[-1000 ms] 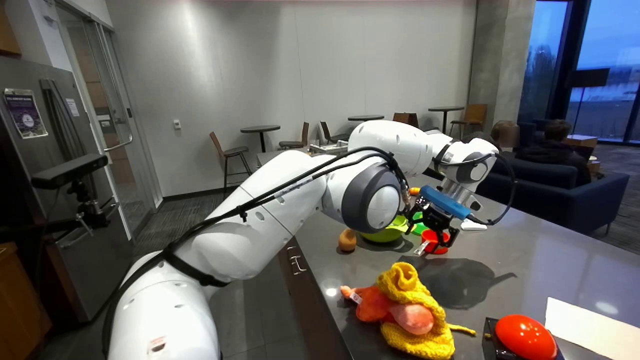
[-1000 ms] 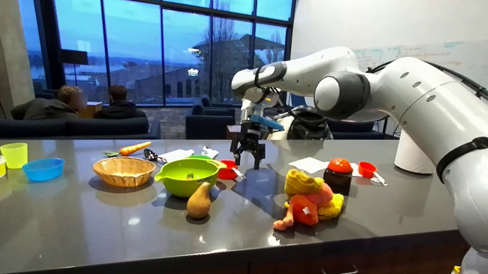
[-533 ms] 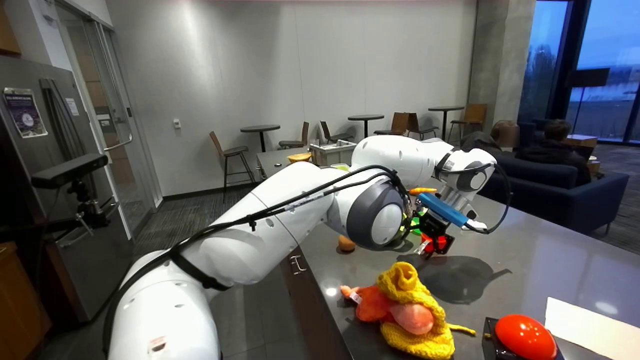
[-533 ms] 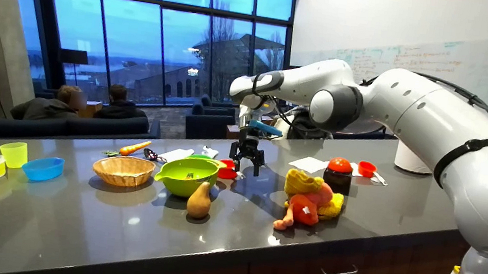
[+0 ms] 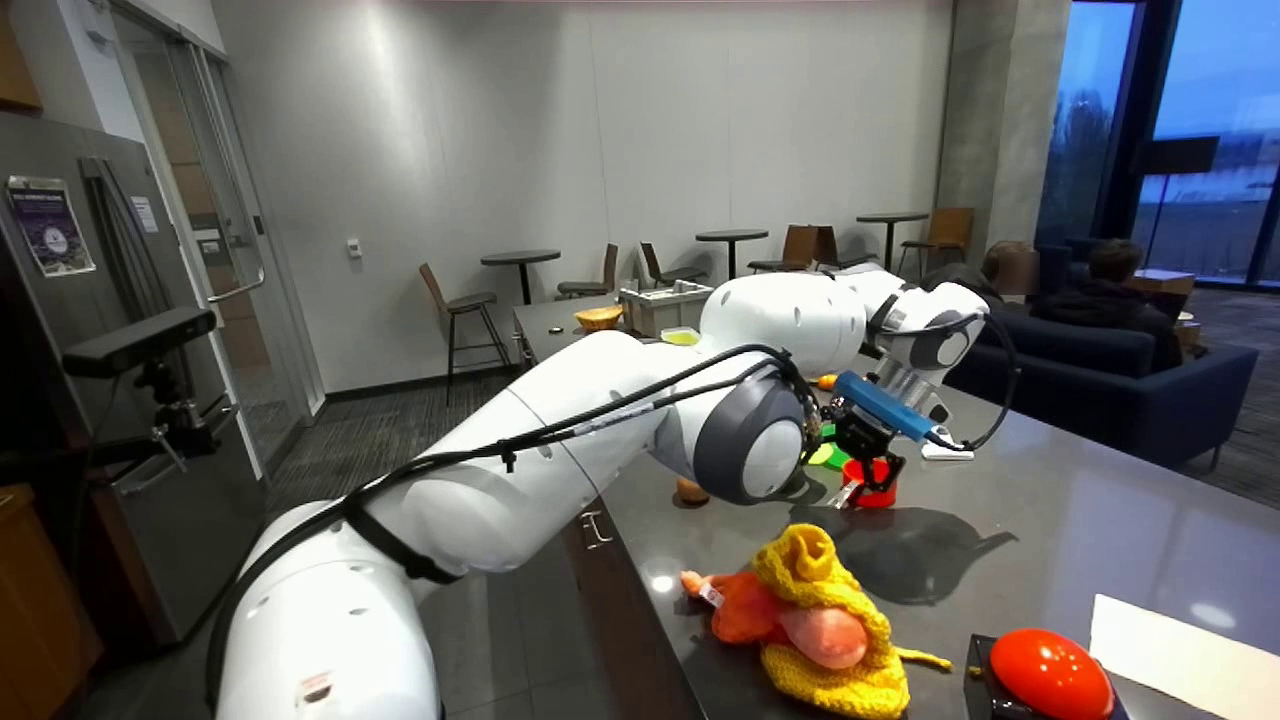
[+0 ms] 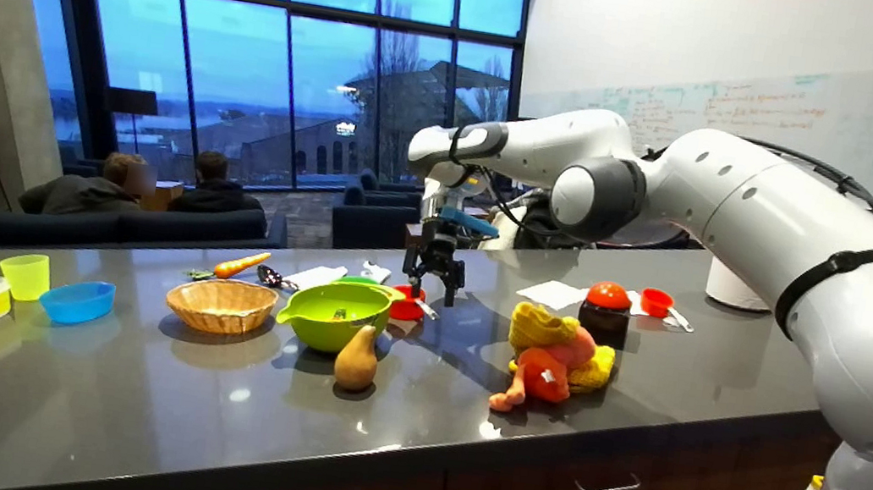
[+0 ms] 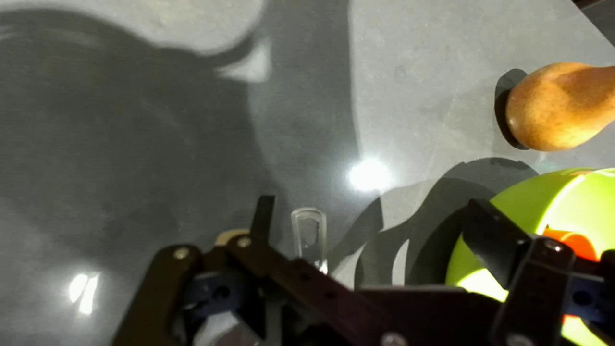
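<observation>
Sinking lower at the elbow than a second ago, the arm (image 6: 688,186) is moving its tool (image 6: 432,296) slightly toward the green mixing bowl (image 6: 322,330). It is stretching out over the surface (image 6: 168,395), its wrist bending so that the tool is pointing down. Released, the tool is keeping its jaws wide apart. The red measuring cup (image 6: 405,307) is resting on the surface beside the bowl, its clear handle (image 7: 309,233) showing between the jaws in the wrist view. Near the bowl a pear (image 6: 356,364) is standing upright.
</observation>
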Motion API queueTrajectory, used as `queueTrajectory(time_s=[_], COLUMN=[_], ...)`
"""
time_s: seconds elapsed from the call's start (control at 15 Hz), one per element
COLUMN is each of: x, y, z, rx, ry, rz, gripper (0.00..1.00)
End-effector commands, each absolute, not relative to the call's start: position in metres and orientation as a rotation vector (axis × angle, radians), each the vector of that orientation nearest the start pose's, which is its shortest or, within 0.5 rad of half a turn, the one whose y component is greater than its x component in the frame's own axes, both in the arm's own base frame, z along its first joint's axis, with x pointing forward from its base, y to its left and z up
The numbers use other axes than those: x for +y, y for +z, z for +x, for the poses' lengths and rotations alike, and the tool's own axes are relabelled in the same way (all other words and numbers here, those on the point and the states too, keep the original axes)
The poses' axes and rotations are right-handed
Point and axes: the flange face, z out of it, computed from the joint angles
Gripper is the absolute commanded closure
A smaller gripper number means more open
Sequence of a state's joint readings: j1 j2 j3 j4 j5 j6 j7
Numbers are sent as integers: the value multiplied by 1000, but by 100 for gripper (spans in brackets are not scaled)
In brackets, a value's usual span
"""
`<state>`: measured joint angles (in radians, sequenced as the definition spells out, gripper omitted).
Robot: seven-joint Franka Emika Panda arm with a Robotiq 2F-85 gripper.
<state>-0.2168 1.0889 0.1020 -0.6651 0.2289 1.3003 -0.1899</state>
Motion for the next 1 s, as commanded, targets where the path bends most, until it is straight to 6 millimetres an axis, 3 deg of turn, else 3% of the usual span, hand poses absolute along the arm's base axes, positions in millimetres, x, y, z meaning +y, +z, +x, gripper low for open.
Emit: queueTrajectory(time_s=[0.0,0.27,0.33,0.67,0.93], x=[-88,-84,-88,-84,-90], y=[291,296,287,292,284], z=[745,746,744,746,743], rx=[-91,-149,-110,-123,-129], ry=[494,495,503,489,520], rz=[-2705,-2736,-2707,-2718,-2701], gripper=[0,0,0,0,0])
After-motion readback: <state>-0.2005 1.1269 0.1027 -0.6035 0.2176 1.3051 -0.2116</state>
